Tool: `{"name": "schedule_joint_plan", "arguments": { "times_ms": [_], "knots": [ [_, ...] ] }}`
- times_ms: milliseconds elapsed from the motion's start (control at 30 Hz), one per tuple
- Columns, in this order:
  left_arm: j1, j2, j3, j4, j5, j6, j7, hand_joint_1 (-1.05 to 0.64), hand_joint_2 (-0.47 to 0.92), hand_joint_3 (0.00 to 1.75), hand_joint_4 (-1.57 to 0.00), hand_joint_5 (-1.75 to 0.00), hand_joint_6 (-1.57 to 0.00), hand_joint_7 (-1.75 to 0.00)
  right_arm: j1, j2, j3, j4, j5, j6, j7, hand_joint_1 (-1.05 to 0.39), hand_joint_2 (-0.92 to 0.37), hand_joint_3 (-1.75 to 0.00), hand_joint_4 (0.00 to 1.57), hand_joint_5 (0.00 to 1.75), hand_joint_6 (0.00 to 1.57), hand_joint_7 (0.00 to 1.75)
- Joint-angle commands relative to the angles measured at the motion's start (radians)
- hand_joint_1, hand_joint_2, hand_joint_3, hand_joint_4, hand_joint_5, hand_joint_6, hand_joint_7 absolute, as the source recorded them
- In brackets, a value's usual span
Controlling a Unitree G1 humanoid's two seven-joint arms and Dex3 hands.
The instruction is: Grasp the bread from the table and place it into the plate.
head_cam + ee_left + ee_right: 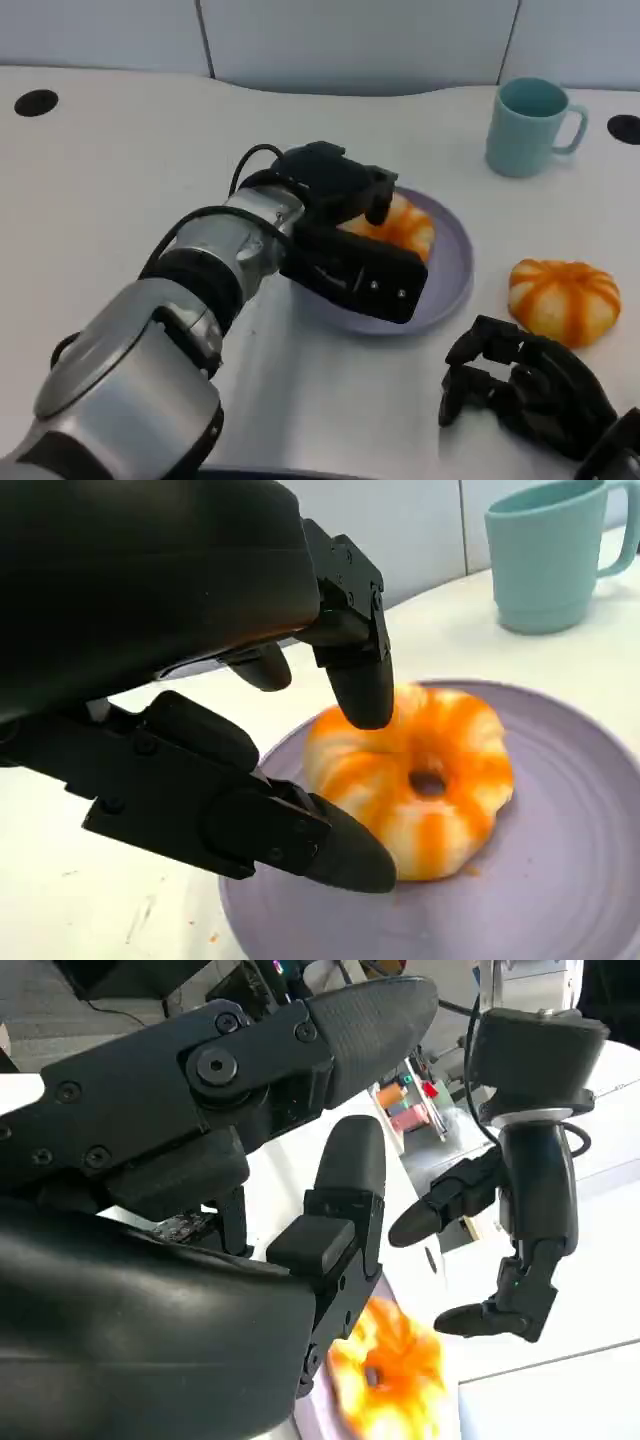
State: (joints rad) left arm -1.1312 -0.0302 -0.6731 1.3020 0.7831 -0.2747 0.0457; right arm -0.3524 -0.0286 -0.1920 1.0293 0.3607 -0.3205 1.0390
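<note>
Head view: white table point(120, 170) meets grey wall point(350, 40).

A teal mug point(530, 125) stood upright on the white tabletop point(120, 180) near its far right side, its handle turned to the right. The left wrist view showed the same mug point(555, 555) against a pale wall panel point(420, 530). Two dark round holes were set in the tabletop, one at the far left point(36, 102) and one at the right edge point(625, 128). Grey-white wall panels point(350, 40) ran along behind the tabletop.
</note>
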Motion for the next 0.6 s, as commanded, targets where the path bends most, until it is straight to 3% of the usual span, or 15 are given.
{"name": "schedule_joint_plan", "arguments": {
  "times_ms": [33,100,233,467,600],
  "knots": [
    [-0.006,0.009,0.018,0.003,-0.02,0.0,-0.031,-0.8,0.92,0.06,0.0,-0.75,-0.13,-1.15,0.03,-0.011,0.006,0.031,-0.023,0.019,-0.01,-0.49,-0.92,-0.07,0.64,1.42,0.67,1.0],
    [-0.007,0.008,0.025,0.003,-0.025,0.003,-0.043,-0.79,0.92,0.06,0.0,-0.8,-0.12,-0.99,0.031,-0.011,0.007,0.026,-0.025,0.022,-0.015,-0.49,-0.92,-0.07,0.65,1.42,0.67,1.0],
    [0.0,0.014,0.043,-0.002,-0.035,-0.001,-0.041,-0.79,0.92,0.06,0.0,-0.89,-0.11,-0.89,0.033,-0.006,0.007,0.023,-0.025,0.01,-0.02,-0.49,-0.92,-0.07,0.65,1.43,0.67,1.02],
    [0.051,0.072,0.109,-0.034,-0.096,-0.092,0.026,-0.77,0.92,0.14,0.0,-1.0,-0.09,-0.99,0.03,-0.011,0.008,0.025,-0.023,0.022,-0.018,-0.5,-0.92,-0.06,0.64,1.43,0.66,1.04],
    [0.113,0.13,0.172,-0.074,-0.164,-0.204,0.046,-0.73,0.92,0.23,0.0,-1.09,-0.01,-1.13,0.022,-0.013,0.001,0.049,-0.022,0.005,-0.007,-0.49,-0.92,-0.07,0.64,1.42,0.65,1.03]
  ]
}}
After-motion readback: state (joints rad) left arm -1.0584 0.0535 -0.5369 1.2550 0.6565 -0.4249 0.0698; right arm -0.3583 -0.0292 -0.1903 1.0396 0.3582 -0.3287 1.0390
